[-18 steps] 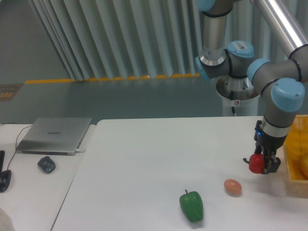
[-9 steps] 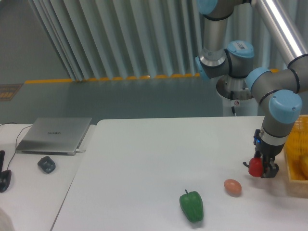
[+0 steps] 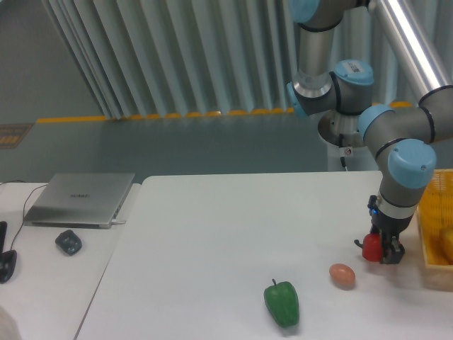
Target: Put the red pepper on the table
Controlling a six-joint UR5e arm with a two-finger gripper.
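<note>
A lab w/ ribbed grey wall panels and a yellow floor stripe behind; in front, the white table (image 3: 226, 227), w/ a second desk adjoining at left that carries a closed laptop (image 3: 79, 199) and a small dark mouse (image 3: 68, 242). At the table's right side the arm reaches down, gripper (image 3: 381, 249) pointed at the surface, jaws closed around the red pepper (image 3: 371, 246), which shows on the picture's left side of the gripper. Pepper is still clearly above the tabletop, not touching it. Just left and a little nearer the camera lies the egg (image 3: 342, 275), close to the pepper but apart from it. The green pepper (image 3: 282, 303) lies further left, near the front edge. A yellow basket (image 3: 429, 234) stands just right of the gripper at the frame edge, w/ something yellowish inside, too cropped to identify.

Step in hand, by the look of it: the set-down, not yet at its end. Next move calls for lowering the pepper until it rests on the table, then parting the jaws and lifting straight up, so the round pepper isn't nudged toward the egg or dragged along w/ a finger.
</note>
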